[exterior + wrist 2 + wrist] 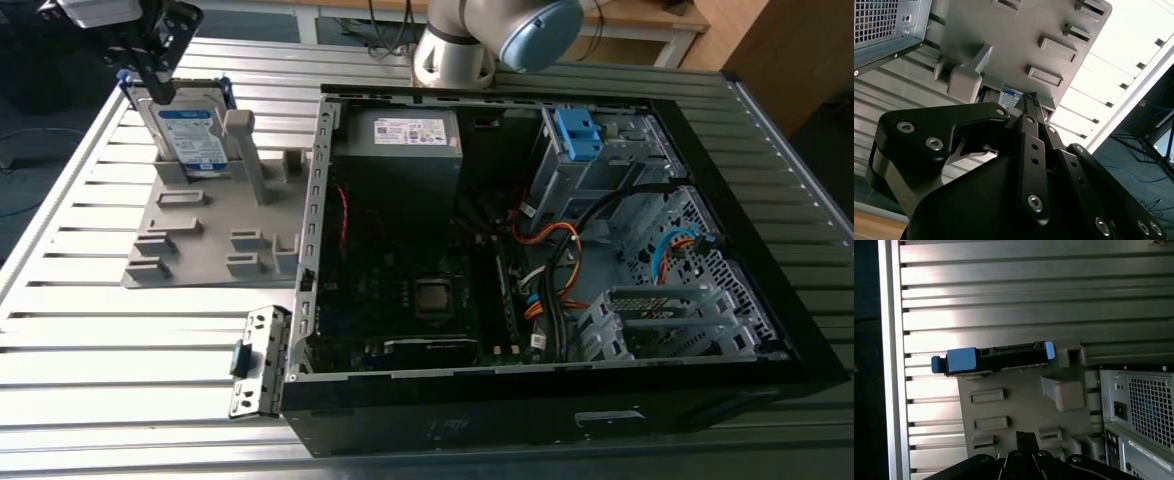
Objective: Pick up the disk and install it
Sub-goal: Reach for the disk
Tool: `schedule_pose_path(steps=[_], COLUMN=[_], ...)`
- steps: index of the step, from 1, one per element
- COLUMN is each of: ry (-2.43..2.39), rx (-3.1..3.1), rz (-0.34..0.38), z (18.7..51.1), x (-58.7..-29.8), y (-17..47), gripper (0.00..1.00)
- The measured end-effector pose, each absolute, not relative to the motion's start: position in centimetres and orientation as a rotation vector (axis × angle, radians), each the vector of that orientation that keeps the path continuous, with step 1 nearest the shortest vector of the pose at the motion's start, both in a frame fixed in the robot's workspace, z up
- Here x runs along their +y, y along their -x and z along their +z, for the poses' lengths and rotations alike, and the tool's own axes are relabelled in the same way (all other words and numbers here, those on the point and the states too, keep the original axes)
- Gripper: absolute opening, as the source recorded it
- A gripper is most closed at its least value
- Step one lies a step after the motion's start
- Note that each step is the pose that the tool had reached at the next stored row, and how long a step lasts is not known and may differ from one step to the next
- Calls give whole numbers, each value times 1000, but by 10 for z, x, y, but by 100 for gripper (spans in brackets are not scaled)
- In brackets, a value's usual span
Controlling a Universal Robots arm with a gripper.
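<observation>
The disk (pixel 191 130) stands on edge in the holder (pixel 200 245), at the exterior view's left of the case (pixel 300 300). The gripper (pixel 160 93) hangs just above it, seemingly closed and empty. Lowered like this, it could strike and tip the disk.

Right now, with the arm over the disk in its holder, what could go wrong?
1. The disk stands on edge in the grey holder; an off-centre contact by the gripper could tilt or wedge it.
2. Loose orange and blue cables lie beside the drive cage in the open case; a carried disk might snag them.
</observation>
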State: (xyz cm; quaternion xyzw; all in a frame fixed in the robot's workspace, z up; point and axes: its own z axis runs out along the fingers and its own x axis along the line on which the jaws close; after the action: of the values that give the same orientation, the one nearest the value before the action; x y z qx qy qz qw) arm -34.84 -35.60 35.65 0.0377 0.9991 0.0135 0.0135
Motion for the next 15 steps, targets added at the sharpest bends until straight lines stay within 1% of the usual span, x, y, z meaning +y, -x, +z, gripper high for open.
schedule_pose_path(steps=[15], ry=[-117], rx=[3112], rz=[36], z=[349], x=[-339], y=[351], gripper=[11])
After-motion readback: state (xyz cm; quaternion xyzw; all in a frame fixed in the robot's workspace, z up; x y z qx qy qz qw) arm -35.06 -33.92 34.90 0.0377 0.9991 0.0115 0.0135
